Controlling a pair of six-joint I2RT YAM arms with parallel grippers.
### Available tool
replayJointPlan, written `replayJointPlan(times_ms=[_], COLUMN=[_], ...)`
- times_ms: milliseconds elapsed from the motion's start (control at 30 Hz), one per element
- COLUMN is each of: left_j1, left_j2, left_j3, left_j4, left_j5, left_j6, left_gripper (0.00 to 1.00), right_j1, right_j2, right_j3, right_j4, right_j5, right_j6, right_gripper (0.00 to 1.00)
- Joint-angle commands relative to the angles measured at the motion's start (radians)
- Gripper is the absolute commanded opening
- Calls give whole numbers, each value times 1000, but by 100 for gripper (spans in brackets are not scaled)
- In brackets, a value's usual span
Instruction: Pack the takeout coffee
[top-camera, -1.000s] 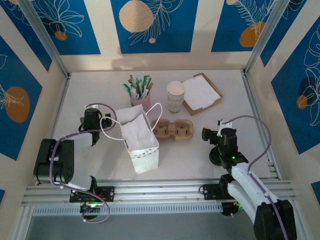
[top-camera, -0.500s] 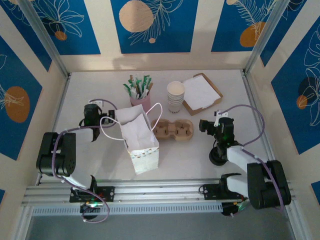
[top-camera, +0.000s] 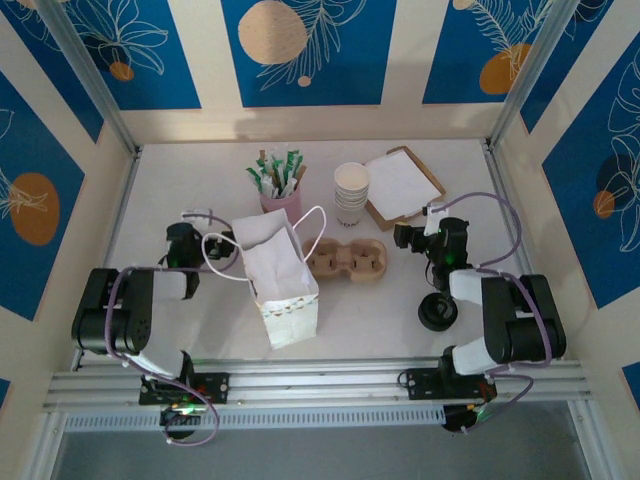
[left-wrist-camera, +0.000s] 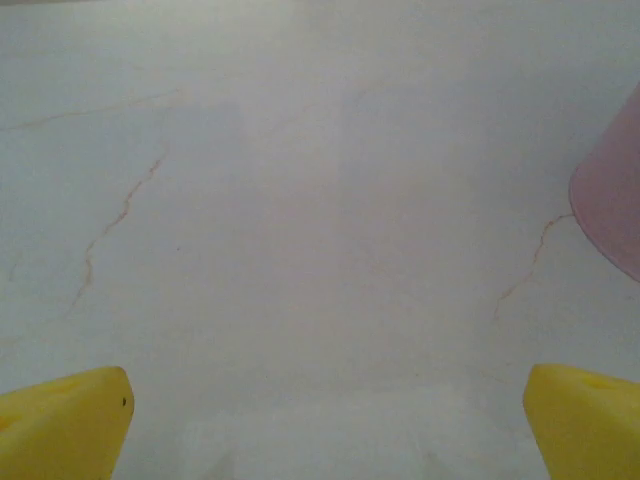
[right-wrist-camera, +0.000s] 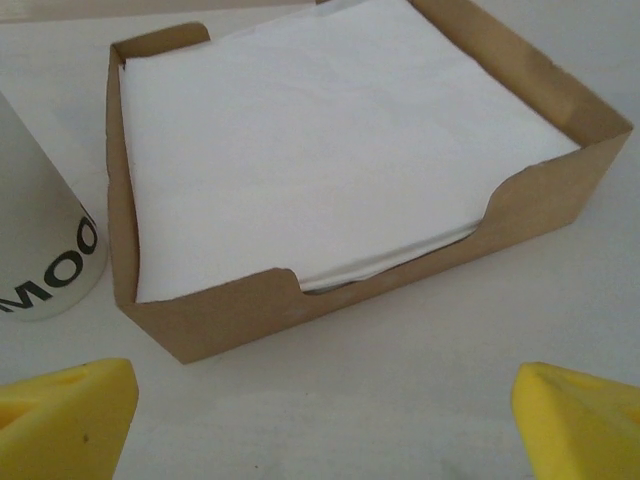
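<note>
The white paper bag (top-camera: 283, 285) stands upright mid-table. The brown pulp cup carrier (top-camera: 346, 260) lies just beside its right side. The left gripper (left-wrist-camera: 322, 400) sits left of the bag, jaws wide, empty. The right gripper (right-wrist-camera: 320, 385), jaws wide and empty, faces the brown cardboard napkin tray (right-wrist-camera: 230, 310).

Top external looks down on the whole table (top-camera: 200, 170); right wrist closely faces its upper-right napkin box (right-wrist-camera: 230, 310), left wrist mostly bare table, the pink cup (left-wrist-camera: 612, 205) at its right edge
</note>
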Motion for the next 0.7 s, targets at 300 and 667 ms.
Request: replayJointPlan(times_ms=[300,667], left_j1=[-45,-45], left_j2=[12,10], left_j3=[-31,-31], left_j4=[154,149], left_j5=[-149,-145], left_j6=[28,28], left_gripper=[100,100], right_j1=[-43,-35], right_j2=[51,51], right_j3=[-6,-7], right_j4=[127,133], right_j5=[-85,-65], right_j6=[15,13], right_gripper=[99,99])
